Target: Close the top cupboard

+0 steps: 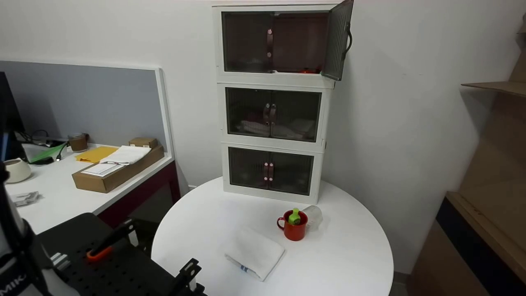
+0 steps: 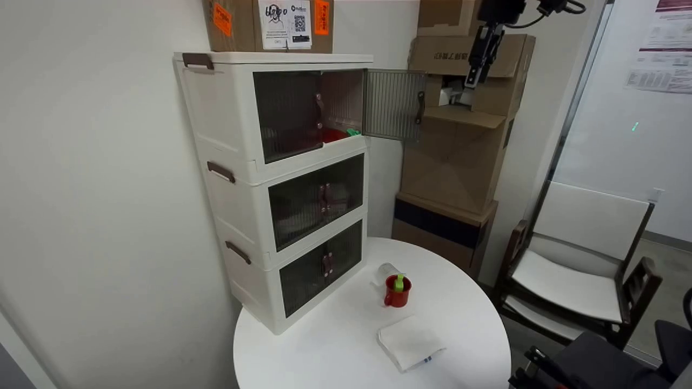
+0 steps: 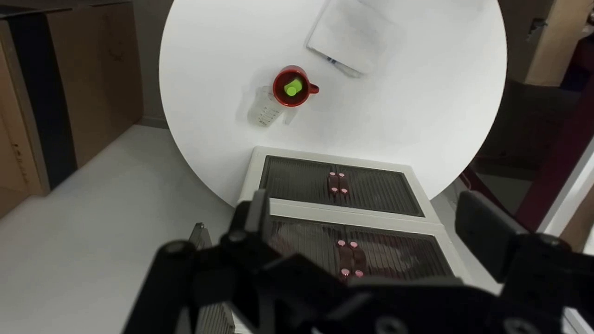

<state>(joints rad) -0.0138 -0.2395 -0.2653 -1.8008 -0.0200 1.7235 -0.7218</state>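
Note:
The top cupboard (image 1: 276,78) is the highest of the stacked white compartments and also shows in an exterior view (image 2: 216,108). One smoky see-through door (image 1: 246,41) is shut. Its other door (image 1: 337,45) stands swung wide open, with its handle on the outer edge; it shows in an exterior view (image 2: 392,105) and partly behind a finger in the wrist view (image 3: 216,317). Red and green things lie inside. My gripper (image 2: 471,81) hangs apart from the open door, beyond its handle edge in the picture. In the wrist view the gripper (image 3: 371,222) is open, with nothing between its fingers.
Middle (image 1: 273,139) and lower (image 1: 271,197) compartments have shut doors. A cardboard box (image 2: 243,27) sits on top. The round table (image 1: 349,255) holds a red mug (image 1: 295,232), clear cup (image 1: 314,218) and white cloth (image 1: 254,253). Tall cardboard boxes (image 2: 448,162) stand beside the cabinet.

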